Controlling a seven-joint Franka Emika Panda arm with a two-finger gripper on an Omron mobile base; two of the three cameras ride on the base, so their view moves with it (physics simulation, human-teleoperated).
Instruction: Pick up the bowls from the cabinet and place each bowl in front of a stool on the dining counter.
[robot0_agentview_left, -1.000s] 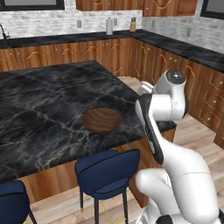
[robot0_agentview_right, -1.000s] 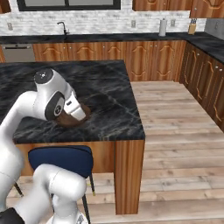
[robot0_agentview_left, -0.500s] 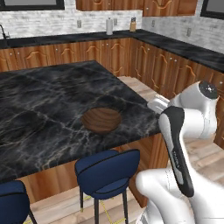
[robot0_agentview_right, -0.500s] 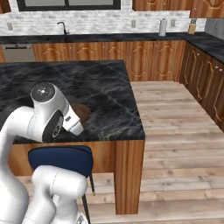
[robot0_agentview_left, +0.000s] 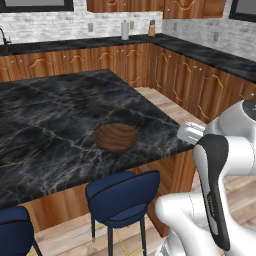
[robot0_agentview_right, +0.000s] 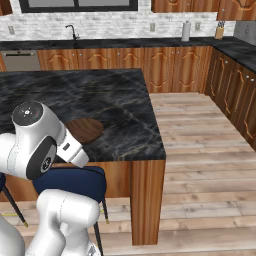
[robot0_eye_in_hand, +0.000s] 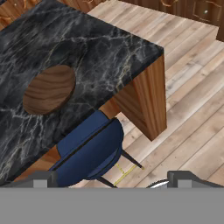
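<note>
Wooden bowl (robot0_agentview_left: 116, 136) sits on the dining counter (robot0_agentview_left: 45, 115) right in front of a stool (robot0_agentview_left: 122, 196). Our gripper (robot0_eye_in_hand: 111, 183) hangs empty, jaws wide apart. We reckon the bowl's light, stiff and slick, so we'd grab the rim.

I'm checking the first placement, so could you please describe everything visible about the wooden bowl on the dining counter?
The wooden bowl is wide, shallow and round, dark brown with a visible grain. It sits upright and empty on the black marble dining counter, near the edge, just behind a navy stool. Nothing but the counter touches it; the gripper stands open, clear of it.
</note>
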